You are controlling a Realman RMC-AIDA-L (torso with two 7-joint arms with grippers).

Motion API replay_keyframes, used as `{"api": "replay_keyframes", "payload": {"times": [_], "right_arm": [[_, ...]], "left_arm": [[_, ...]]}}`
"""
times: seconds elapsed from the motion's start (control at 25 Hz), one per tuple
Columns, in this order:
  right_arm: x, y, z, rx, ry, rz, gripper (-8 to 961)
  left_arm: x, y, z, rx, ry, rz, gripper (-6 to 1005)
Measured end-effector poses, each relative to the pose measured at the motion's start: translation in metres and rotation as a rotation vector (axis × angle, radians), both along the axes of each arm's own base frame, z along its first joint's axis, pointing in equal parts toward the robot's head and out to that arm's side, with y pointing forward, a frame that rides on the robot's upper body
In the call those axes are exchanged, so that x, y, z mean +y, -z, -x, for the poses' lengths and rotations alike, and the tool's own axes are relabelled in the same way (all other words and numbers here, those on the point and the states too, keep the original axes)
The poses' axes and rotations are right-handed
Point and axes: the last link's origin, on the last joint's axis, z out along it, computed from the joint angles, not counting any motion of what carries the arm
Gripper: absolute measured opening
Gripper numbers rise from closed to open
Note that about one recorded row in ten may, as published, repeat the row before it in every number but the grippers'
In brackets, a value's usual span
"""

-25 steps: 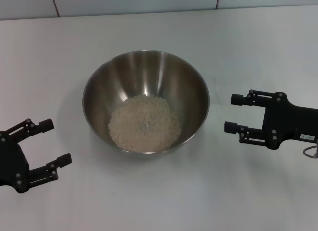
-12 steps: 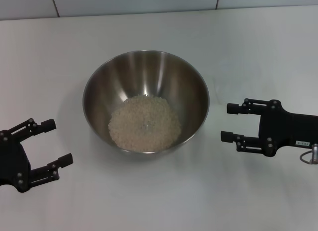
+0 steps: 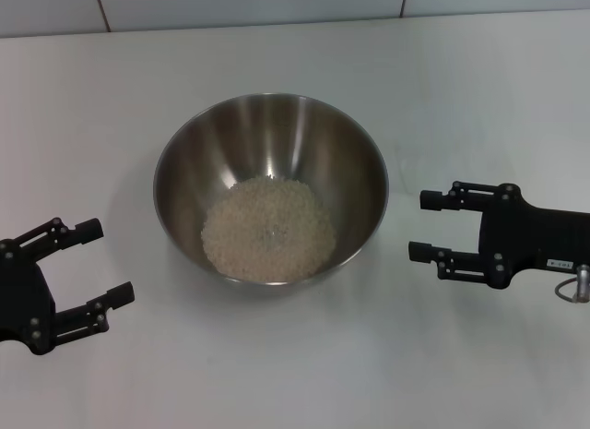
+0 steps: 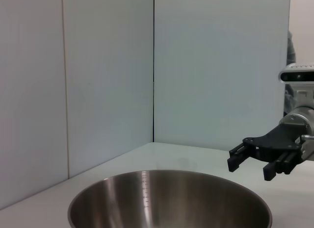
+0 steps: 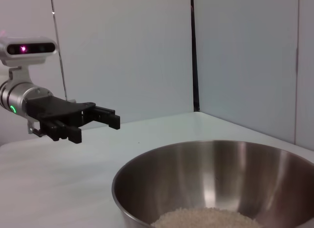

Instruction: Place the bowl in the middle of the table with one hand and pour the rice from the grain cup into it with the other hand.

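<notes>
Left pincer (image 3: 103,263) and right pincer (image 3: 426,225) both agape

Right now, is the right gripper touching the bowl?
Apart. In the head view, bare white table shows between the open right gripper and the rim of the bowl.

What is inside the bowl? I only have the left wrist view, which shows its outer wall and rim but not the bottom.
Observer: A heap of rice lies in the bottom of the bowl.
Operator: Is the grain cup anywhere?
Observer: No view shows it.
Operator: Where is the left gripper?
Observer: The left gripper is open and empty, on the bowl's left, apart from it. The right gripper is open on the opposite side, also clear of the bowl.
</notes>
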Motion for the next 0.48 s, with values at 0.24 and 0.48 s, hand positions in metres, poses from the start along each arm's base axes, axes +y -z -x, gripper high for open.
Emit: {"api": "replay_keyframes", "payload": {"times": [0.24,0.48], "right_arm": [[0.0012,-0.0002,-0.0003,-0.005,0.002,-0.003,676],[0.0031,-0.0002,-0.0007,-0.013,0.005,-0.008,676]], "left_arm": [[0.0011,-0.0003,-0.0007,0.001,0.003,-0.001,815],[0.0018,-0.0006,-0.001,0.004,0.006,-0.003,815]]}}
